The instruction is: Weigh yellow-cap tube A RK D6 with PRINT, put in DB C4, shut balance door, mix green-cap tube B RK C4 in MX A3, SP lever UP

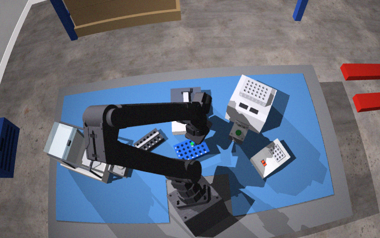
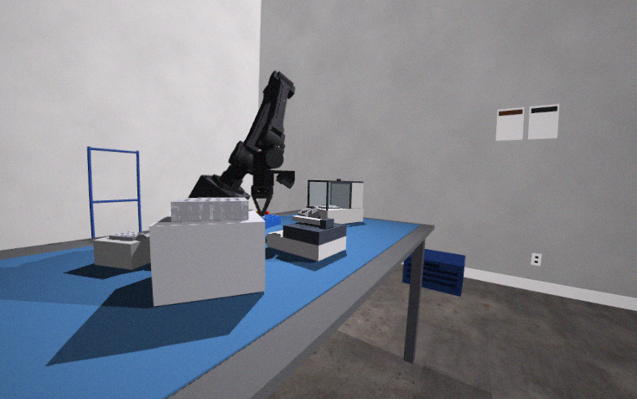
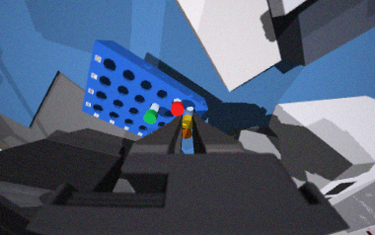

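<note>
My tool [image 1: 199, 141] [image 2: 263, 212] [image 3: 187, 117] is nearly closed, with the yellow-capped tube [image 3: 187, 121] gripped between its fingertips. It points down over the tube rack [image 1: 183, 152] [image 2: 272, 221] [image 3: 115, 91], and the tube is at that rack's end corner; whether its lower end is still inside the bore, I can't tell.

Only my wrist view shows me the yellow cap. From the top my own wrist hides it, and the exterior view is too small there to pick it out. The red-capped tube [image 2: 266, 212] [image 3: 177, 108] stands in the rack right beside my grip; I see its cap from outside and from my wrist, but not from above. The green-capped tube [image 1: 192, 143] [image 3: 150, 116] shows in the rack from the top and wrist, not from outside.

From the top, the balance [image 1: 105, 179] [image 2: 349, 215] sits on the counter [image 1: 340, 193] [image 2: 300, 323], well left of the rack.
</note>
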`<state>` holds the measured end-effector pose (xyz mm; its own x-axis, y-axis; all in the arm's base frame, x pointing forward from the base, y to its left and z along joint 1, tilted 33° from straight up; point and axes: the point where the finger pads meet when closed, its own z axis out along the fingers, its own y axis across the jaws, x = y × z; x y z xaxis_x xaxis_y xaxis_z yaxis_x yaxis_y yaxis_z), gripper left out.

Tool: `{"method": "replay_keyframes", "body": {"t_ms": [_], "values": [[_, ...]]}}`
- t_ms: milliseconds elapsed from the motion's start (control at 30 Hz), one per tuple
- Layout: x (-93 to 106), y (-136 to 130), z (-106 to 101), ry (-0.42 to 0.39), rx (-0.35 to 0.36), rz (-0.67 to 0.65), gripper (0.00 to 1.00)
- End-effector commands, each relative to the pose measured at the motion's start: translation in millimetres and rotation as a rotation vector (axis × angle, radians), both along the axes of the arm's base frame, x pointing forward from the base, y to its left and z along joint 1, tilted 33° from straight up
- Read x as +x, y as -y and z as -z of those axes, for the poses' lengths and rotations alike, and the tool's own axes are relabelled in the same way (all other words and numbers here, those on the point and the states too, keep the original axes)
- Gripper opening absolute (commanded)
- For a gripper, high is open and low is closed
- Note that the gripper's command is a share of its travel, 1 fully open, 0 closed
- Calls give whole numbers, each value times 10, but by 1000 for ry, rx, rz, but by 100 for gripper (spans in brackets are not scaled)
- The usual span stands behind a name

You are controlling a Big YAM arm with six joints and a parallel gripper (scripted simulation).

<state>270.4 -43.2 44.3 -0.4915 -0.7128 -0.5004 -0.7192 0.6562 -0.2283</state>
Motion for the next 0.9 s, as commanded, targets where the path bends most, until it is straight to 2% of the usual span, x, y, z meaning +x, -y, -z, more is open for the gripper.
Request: {"method": "replay_keyframes", "body": {"t_ms": [0, 133, 300, 867], "values": [[81, 89, -186, 29, -18, -6, 9], [53, 103, -238, 29, -19, -6, 9], [-47, 24, -100, -9, -2, -16, 9], [-5, 41, -139, 8, -7, -8, 9]]}}
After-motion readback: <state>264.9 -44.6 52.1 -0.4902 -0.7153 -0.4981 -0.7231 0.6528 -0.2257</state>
